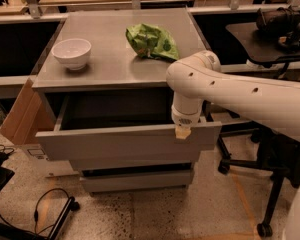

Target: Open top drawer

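Note:
The top drawer (120,143) is a wide grey drawer with a plain flat front. It stands pulled out from the grey cabinet (115,64), and its shallow dark interior (115,111) shows with nothing visible in it. My gripper (182,132) hangs from the white arm (225,91) and sits on the upper edge of the drawer front, near its right end. Two shorter grey drawer fronts (135,180) lie below, pushed in.
A white bowl (71,53) and a crumpled green bag (152,41) rest on the cabinet top. A cardboard box (21,115) leans at the cabinet's left. A black office chair (270,184) stands at the right. Cables (40,209) lie on the floor at the lower left.

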Tool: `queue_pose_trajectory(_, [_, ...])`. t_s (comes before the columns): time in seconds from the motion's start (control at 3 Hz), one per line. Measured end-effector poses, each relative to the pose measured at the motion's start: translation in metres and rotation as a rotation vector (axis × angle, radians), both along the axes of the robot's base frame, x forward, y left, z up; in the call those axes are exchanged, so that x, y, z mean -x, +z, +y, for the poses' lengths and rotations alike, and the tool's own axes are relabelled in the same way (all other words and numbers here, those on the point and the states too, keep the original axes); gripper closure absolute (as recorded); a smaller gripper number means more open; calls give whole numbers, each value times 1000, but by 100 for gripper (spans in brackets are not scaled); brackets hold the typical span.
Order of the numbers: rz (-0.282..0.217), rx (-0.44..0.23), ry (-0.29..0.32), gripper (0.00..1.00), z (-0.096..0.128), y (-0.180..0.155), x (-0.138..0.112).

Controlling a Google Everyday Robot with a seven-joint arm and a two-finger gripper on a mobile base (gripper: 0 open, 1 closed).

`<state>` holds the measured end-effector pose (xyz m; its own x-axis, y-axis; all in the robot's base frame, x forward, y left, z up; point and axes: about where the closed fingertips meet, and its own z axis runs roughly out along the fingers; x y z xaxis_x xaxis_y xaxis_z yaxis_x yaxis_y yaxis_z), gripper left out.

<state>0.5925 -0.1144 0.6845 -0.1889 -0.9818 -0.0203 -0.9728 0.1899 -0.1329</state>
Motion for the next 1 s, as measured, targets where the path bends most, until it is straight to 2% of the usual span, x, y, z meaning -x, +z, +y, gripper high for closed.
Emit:
queue_pose_trajectory(0.33, [2, 1, 0, 13, 0, -1, 1])
queue_pose_trajectory(0.67, [4, 2, 0, 0, -1, -2, 1])
queue_pose_trajectory(1.0, [4, 2, 0, 0, -1, -2, 1])
